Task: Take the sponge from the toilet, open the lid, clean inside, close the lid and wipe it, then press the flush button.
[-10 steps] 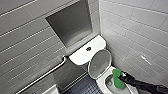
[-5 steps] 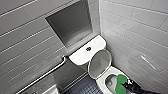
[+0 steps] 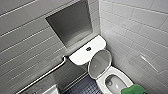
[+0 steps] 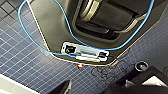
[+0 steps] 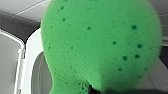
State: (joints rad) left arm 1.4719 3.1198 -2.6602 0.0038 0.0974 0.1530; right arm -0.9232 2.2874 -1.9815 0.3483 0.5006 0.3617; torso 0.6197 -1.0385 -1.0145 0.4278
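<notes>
Room: grey-tiled walls (image 3: 22, 37), dark blue mosaic floor (image 3: 82, 87).
Left claw (image 4: 98, 86): state could not be told.
Lid (image 3: 100, 62): stood raised by the toilet (image 3: 80, 56) tank.
Sponge (image 3: 133, 89): pinched in right claw (image 5: 93, 89), over the bowl's rim.

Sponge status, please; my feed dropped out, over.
Right tool grips sponge at the bowl rim. Lid up, toilet bowl exposed. No obstruction seen.

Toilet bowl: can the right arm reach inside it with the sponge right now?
Probably yes: the lid stands raised, and the sponge hangs at the rim of the bowl, nothing between.
</notes>
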